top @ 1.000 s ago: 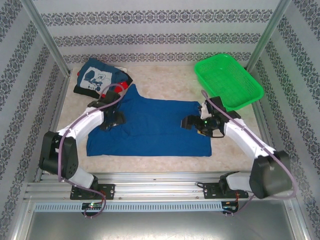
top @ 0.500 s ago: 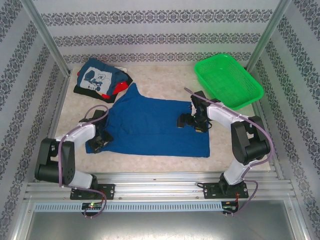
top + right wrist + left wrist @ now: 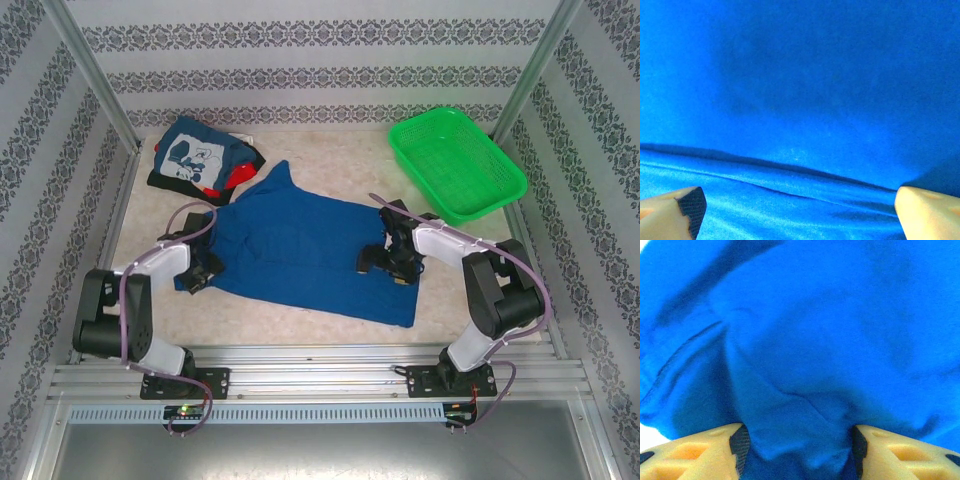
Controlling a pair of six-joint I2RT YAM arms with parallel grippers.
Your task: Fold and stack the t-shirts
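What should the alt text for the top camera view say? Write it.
A blue t-shirt lies spread on a table, with the left gripper at its left edge and the right gripper over its right half. A pile of folded shirts sits at the far left corner, a green basket at the far right.

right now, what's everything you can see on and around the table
blue t-shirt: one, royal blue, spread across the middle of the table, slightly skewed
folded t-shirts: one stack, navy with a white and light-blue graphic on top, red and black edges beneath, far left corner
basket: one, green plastic mesh, far right corner
table: one, pale mottled top
walls: three, white with grey patterned bands, around the table
left gripper: one, at the shirt's left edge, blue cloth bunched between its fingers
right gripper: one, open, over the shirt's right part
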